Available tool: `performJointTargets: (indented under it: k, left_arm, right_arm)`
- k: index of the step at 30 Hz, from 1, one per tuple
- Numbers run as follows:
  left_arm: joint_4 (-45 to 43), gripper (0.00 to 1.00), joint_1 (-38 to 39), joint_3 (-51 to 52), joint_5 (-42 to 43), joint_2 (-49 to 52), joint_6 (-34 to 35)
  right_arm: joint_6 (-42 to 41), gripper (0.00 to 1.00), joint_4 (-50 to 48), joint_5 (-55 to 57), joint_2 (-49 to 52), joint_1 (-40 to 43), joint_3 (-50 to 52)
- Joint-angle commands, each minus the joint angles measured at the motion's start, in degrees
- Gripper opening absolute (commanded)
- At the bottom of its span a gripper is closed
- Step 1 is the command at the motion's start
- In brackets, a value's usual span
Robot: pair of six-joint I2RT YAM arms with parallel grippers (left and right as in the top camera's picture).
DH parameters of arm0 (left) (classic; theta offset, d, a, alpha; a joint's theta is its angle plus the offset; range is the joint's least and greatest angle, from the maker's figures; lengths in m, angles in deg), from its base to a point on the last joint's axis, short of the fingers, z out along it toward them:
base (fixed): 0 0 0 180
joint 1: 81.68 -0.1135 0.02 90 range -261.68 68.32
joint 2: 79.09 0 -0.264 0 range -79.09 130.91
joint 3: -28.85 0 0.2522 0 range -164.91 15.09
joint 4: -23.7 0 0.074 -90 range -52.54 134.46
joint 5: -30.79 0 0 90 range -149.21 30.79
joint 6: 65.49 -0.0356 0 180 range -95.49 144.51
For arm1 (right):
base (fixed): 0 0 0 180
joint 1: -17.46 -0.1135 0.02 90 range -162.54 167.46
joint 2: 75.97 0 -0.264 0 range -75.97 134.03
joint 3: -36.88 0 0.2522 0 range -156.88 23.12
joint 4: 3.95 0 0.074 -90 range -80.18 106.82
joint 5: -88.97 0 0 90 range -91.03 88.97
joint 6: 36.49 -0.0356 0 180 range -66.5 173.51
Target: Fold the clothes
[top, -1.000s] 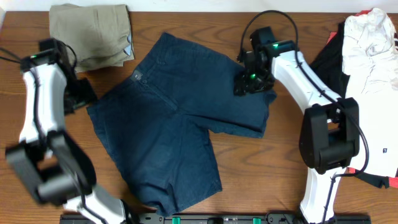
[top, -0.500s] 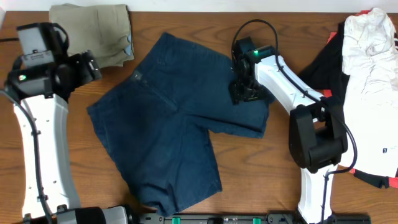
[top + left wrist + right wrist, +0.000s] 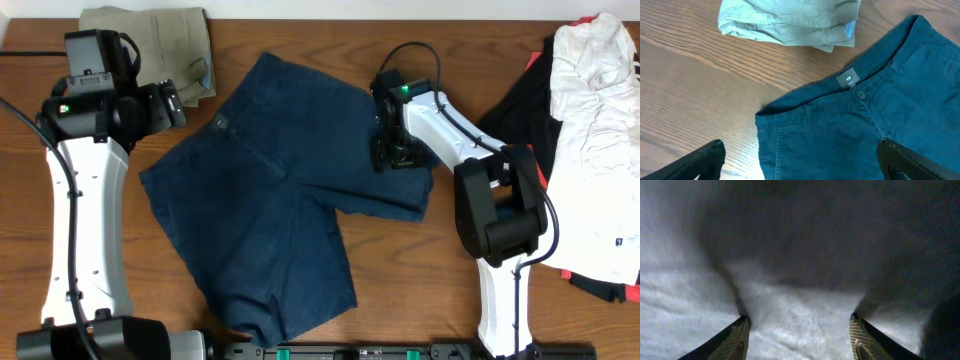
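Shorts [image 3: 270, 200] lie spread on bench [image 3: 400, 270], unfolded; all folding left, I judge. My right pincer [image 3: 800, 330] open, pressed on one leg [image 3: 400, 190]; my left pincer [image 3: 799, 152] open above waistband [image 3: 875, 75].

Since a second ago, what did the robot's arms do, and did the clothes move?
The left pincer swung from the left edge of the shorts toward the far side of the table; it hangs open near the waistband and the folded tan clothes. The right pincer slid a little left on the shorts' leg, open against the cloth. Nothing was grabbed or dropped. The shorts, tan clothes and heap stayed put.
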Motion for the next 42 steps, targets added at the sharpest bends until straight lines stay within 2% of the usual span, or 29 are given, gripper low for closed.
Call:
performJointTargets:
  k: [1, 8, 11, 16, 19, 24, 26, 31, 37, 42]
  left_arm:
    - [-0.1, 0.98, 0.7, -0.2, -0.5, 1.4, -1.0]
    - [-0.8, 0.98, 1.9, -0.2, -0.5, 2.9, -1.0]
    - [-1.8, 0.98, 2.5, -0.2, -0.5, 3.5, -1.0]
    - [-3.1, 0.98, 3.6, -0.2, -0.5, 4.9, -1.0]
    - [-3.7, 0.98, 4.0, -0.2, -0.5, 5.9, -1.2]
    - [-4.0, 0.98, 3.9, -0.2, -0.5, 6.8, -1.5]
    - [-4.5, 0.98, 3.9, -0.2, -0.5, 6.8, -3.3]
    - [-4.9, 0.98, 3.9, -0.6, -0.5, 5.5, -8.8]
    - [-3.2, 0.98, 3.9, -0.6, -0.5, 0.1, -9.1]
    - [5.1, 0.98, 3.9, -0.6, 0.0, -4.3, -8.1]
  right_arm:
    - [-1.5, 0.62, -3.9, 0.8, 7.5, 3.4, 0.9]
    - [-1.7, 0.57, -14.6, 0.8, 11.3, 11.1, 0.9]
    - [-0.8, 0.54, -23.5, 0.8, 11.6, 13.7, 0.9]
    - [-1.2, 0.54, -39.7, -1.4, 11.6, 15.9, 0.9]
    - [-5.2, 0.53, -49.1, -2.3, 11.6, 16.6, 0.9]
    - [-7.2, 0.54, -56.0, -3.1, 11.6, 17.1, -0.5]
    - [-5.6, 0.60, -54.4, -4.8, 11.6, 17.5, -3.0]
    - [-0.7, 0.80, -39.5, -8.0, 8.0, 18.6, -13.6]
    - [3.5, 0.98, -21.6, -8.0, -2.8, 18.3, -20.3]
    - [3.9, 0.99, -5.2, -11.1, -12.6, 17.6, -20.3]
